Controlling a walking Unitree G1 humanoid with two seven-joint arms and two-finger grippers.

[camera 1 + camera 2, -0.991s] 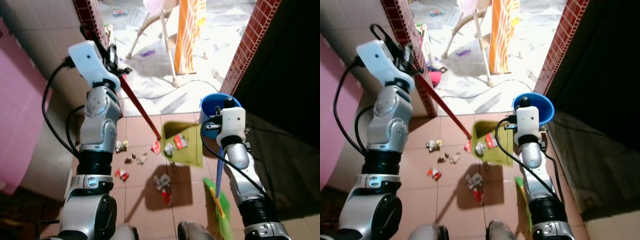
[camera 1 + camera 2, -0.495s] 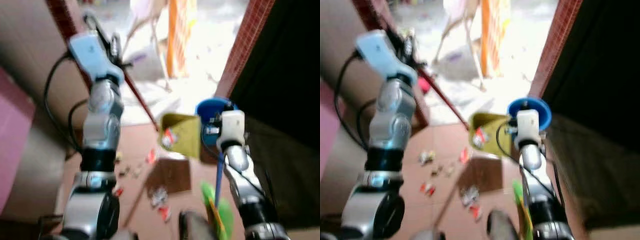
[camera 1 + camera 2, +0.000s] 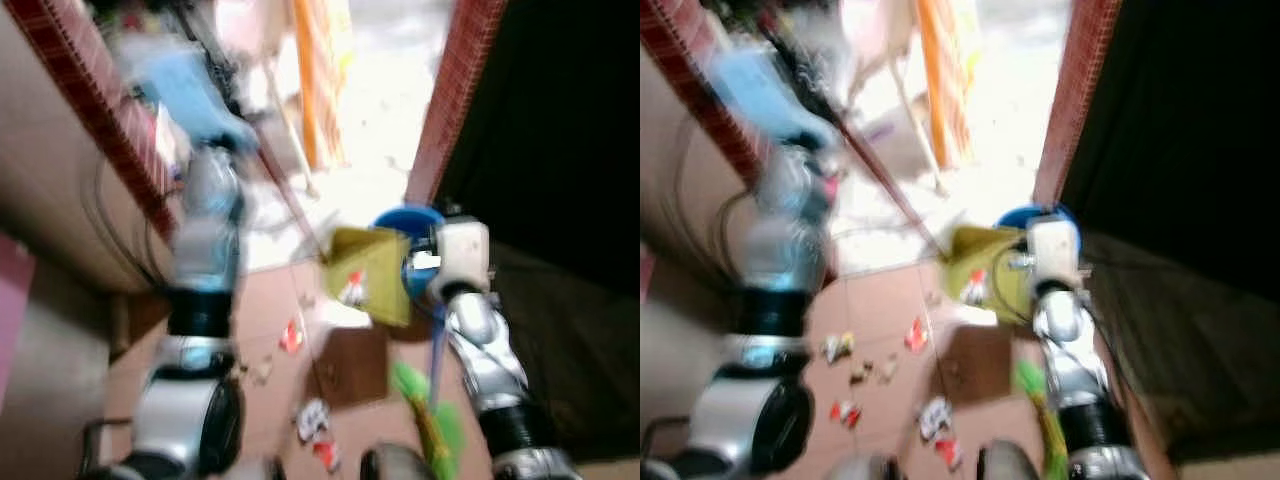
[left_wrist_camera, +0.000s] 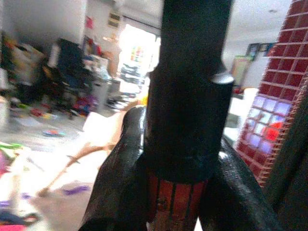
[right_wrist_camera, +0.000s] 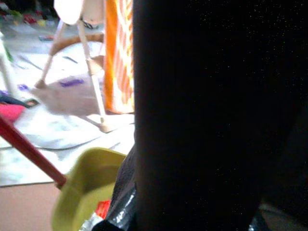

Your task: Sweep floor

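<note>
left wrist view: left tool [image 4: 178, 192] clamped on the red handle [image 4: 174, 202]; blur smears the room beyond; right tool's grip unclear.

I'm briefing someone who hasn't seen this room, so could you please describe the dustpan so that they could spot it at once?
Start at the red brick pillar beside the dark doorway, then look down to the blue bucket at its foot. The dustpan hangs just in front of that bucket, above the tiled floor, on a long red handle. It is the one yellow-green scoop, with red and white litter inside.
</note>
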